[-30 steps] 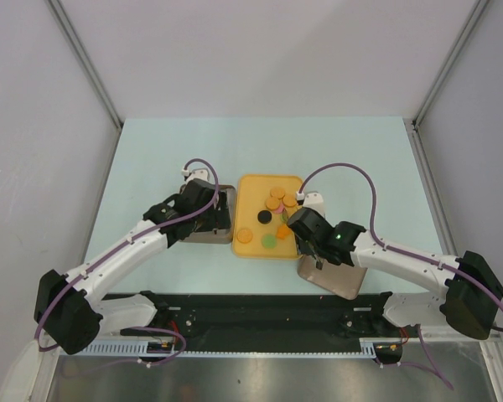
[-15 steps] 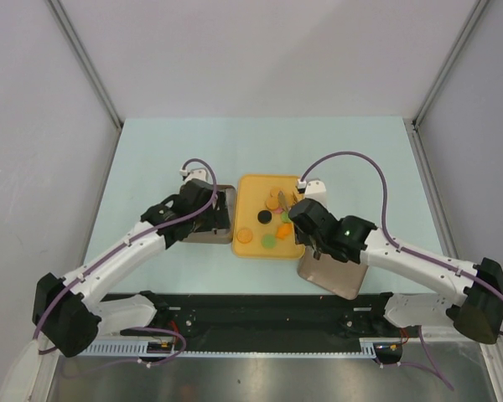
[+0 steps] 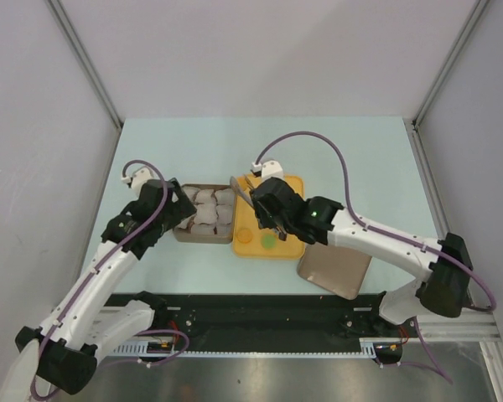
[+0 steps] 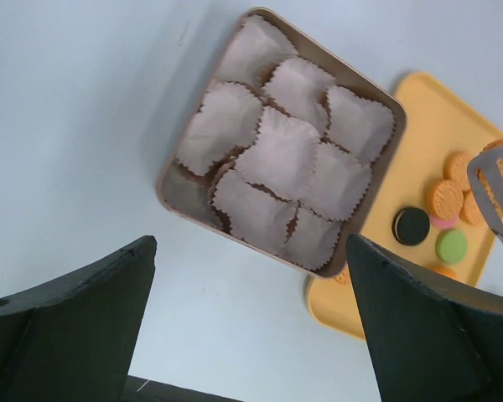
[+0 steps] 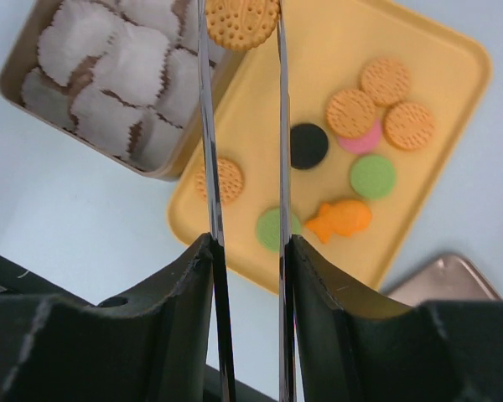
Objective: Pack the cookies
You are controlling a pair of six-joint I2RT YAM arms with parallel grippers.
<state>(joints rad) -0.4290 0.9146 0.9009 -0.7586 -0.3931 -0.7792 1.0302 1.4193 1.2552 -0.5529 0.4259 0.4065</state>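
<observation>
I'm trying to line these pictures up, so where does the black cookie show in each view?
Top external: not visible; the right arm covers that part of the yellow tray.
Left wrist: the black cookie lies at the right, on the tray, next to the green cookie.
Right wrist: just right of centre, left of the pink cookie.
Shared landmark: the yellow tray.

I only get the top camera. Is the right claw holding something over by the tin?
Observer: Yes, the right claw squeezes metal tongs, and their tips pinch a tan cookie.
Operator: Any fish cookie on the tray?
Observer: Yes, an orange fish-shaped cookie lies on the yellow tray beside a green cookie.
Operator: Is the left claw holding something?
Observer: No, the left claw is open and empty.
</observation>
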